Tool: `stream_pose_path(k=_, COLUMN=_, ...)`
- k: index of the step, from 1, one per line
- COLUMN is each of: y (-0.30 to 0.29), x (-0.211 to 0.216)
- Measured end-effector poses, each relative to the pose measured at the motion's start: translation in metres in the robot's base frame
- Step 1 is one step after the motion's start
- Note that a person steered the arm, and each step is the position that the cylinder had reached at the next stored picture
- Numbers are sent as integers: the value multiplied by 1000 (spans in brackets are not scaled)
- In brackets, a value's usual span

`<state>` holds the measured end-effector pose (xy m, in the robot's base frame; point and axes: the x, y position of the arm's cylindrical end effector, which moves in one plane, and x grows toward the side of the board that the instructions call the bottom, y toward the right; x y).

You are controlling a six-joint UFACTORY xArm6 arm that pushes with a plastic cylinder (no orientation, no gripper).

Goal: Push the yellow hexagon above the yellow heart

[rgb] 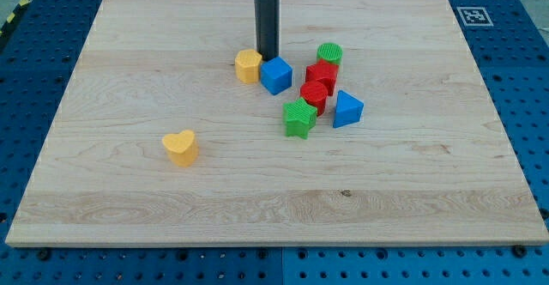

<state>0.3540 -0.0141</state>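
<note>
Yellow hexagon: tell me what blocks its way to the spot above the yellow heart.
Nothing visible does. The yellow hexagon sits beside the blue cube, with my tip just behind them. The board toward the view's left, above the yellow heart, is bare.

1 camera looks down obliquely at the whole wooden board (pixel 171 225) — moderately near.

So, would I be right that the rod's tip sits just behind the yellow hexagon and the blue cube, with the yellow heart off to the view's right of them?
Not quite: the camera view shows the yellow heart toward the view's lower left. My tip does sit just behind the yellow hexagon and blue cube.
</note>
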Motion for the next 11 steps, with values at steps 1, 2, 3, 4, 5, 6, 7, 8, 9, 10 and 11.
stream_pose_path(k=1, y=0, x=3)
stream_pose_path(k=2, y=-16, x=3)
stream_pose_path(k=3, y=-31, x=3)
stream_pose_path(k=4, y=-48, x=-2)
stream_pose_path(k=5, y=-52, x=4)
stream_pose_path(k=6, y=-56, x=17)
stream_pose_path(k=7, y=-56, x=26)
stream_pose_path(k=8, y=-55, x=36)
stream_pose_path(k=9, y=-36, x=43)
stream_pose_path(k=10, y=-38, x=63)
stream_pose_path(k=11, y=-58, x=67)
